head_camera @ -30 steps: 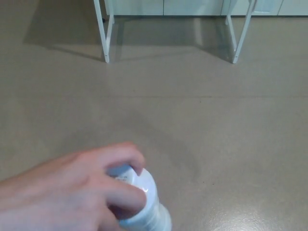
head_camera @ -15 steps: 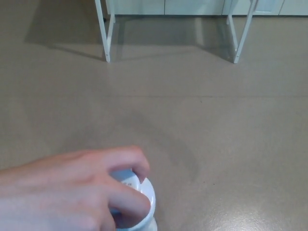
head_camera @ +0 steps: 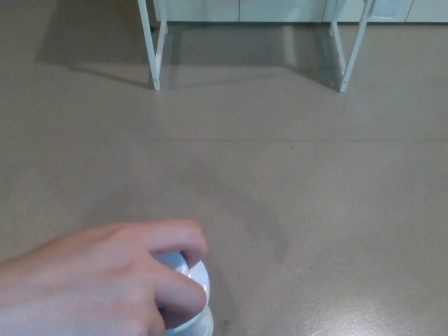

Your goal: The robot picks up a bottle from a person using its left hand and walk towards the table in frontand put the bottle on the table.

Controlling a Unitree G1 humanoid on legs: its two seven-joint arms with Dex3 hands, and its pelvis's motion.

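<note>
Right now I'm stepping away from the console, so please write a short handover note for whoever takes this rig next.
Left hand: not in view.
Right hand: not in view.
Bottle: white, at the lower left of the head view, gripped from above by a person's hand.
Table: only its white legs show, across the floor at the top of the view.
Done: nothing, as the bottle is not yet handed over.
Left: take the bottle with the left hand, walk to the table and set it down.

We are looking down on a matte grey-brown floor (head_camera: 329, 175) filling nearly the whole view, with a pale sheen showing toward the lower right. Along the top edge we are seeing light cabinet fronts (head_camera: 280, 8), split by thin vertical seams.
</note>
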